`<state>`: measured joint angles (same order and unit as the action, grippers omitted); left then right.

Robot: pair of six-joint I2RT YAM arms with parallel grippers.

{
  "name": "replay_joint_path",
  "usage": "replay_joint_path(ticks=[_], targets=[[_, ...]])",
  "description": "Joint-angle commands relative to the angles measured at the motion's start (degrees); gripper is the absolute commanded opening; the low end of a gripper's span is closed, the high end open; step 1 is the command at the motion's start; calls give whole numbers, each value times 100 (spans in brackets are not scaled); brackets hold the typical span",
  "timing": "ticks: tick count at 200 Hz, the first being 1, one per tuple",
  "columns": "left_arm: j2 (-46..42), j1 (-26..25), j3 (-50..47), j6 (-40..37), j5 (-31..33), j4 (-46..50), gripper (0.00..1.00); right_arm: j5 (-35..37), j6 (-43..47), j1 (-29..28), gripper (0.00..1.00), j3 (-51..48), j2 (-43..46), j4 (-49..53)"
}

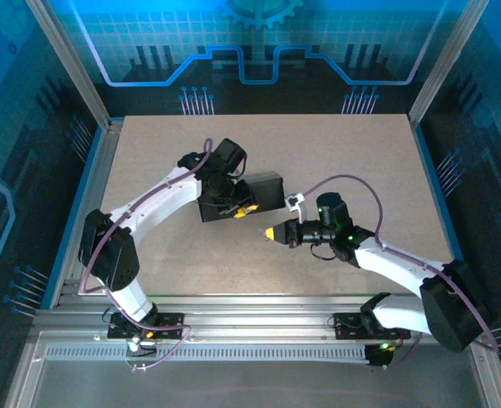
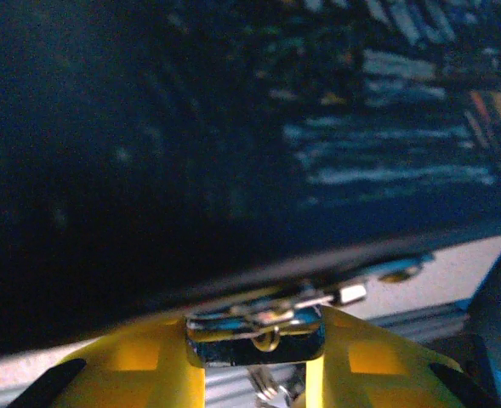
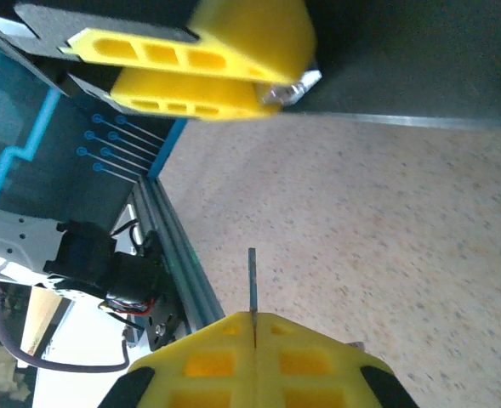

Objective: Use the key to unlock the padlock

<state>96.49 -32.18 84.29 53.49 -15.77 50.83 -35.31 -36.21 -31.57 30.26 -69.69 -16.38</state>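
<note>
The padlock [image 2: 233, 336], a small shiny metal body with a round keyhole facing the camera, sits clamped between my left gripper's [image 2: 255, 348] yellow fingers, right against the dark box [image 2: 190, 153]. From above, the left gripper [image 1: 243, 209] is at the box's [image 1: 263, 189] near edge. My right gripper [image 1: 271, 231] hovers a little to the right and nearer, pointing left toward it. Its fingers [image 3: 254, 319] are shut on the key [image 3: 252, 280], whose thin blade sticks straight out. The left gripper's fingers [image 3: 233, 64] and a silvery bit of the padlock [image 3: 294, 87] lie ahead, apart from the key.
The speckled beige table [image 1: 344, 161] spreads around both arms. An aluminium rail [image 1: 250, 319] runs along the near edge, and a blue-grey rail [image 3: 169, 246] borders the table's left side. Blue-lit walls enclose the cell.
</note>
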Motion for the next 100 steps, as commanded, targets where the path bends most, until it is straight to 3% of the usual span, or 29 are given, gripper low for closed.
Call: replay_joint_path(ticks=[1, 100], targets=[[-412, 76, 199, 287, -629, 164, 0, 155, 26, -53, 0, 182, 4, -398], [-766, 129, -97, 923, -1054, -364, 0, -19, 4, 168, 0, 435, 96, -576]])
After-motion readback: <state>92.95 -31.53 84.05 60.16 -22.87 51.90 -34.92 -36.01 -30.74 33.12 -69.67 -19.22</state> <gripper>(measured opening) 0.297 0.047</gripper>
